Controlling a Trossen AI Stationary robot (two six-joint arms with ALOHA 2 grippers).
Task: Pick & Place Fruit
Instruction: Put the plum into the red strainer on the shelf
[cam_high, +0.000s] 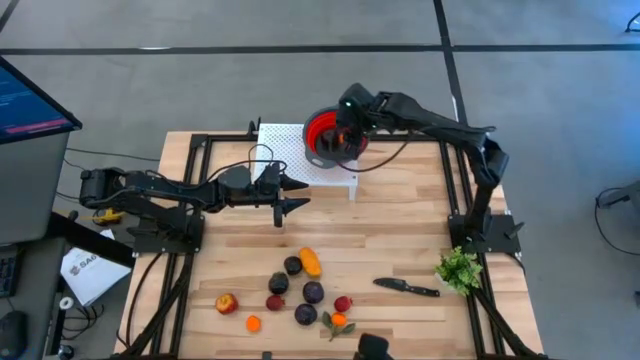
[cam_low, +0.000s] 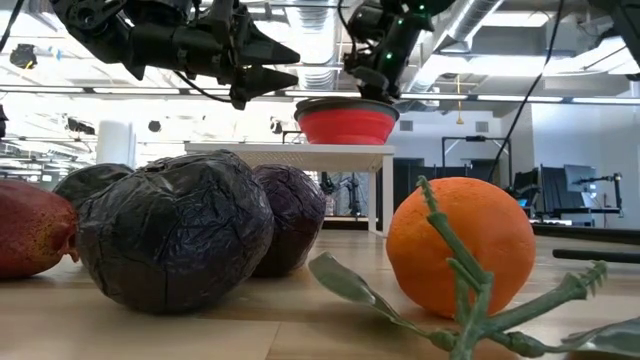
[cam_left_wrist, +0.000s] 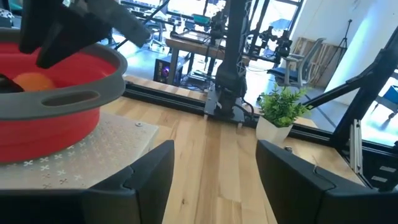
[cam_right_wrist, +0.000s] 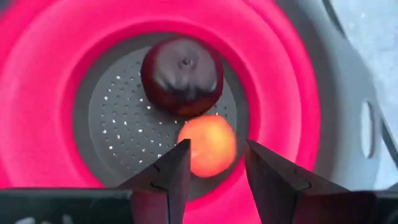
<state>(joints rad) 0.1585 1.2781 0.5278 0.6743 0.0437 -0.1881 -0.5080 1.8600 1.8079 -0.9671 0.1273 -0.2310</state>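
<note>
A red colander (cam_high: 313, 130) stands on a white perforated stand (cam_high: 285, 148) at the far middle of the table. My right gripper (cam_right_wrist: 217, 168) hangs open over it, fingers pointing down. Below it lie a dark red fruit (cam_right_wrist: 181, 76) and a small orange fruit (cam_right_wrist: 208, 146) on the colander's grey floor. My left gripper (cam_high: 290, 203) is open in the air just near of the stand and holds nothing. The other fruit rests on the near part of the table: an elongated orange piece (cam_high: 311, 261), dark purple pieces (cam_high: 313, 292), a red-yellow one (cam_high: 227, 303) and a leafy orange (cam_high: 338, 321).
A black knife (cam_high: 407, 288) lies right of the fruit, and a green leafy bunch (cam_high: 459, 268) sits near the right arm's base. Black frame rails run along the table's left and right sides. Bare wood lies between the stand and the fruit.
</note>
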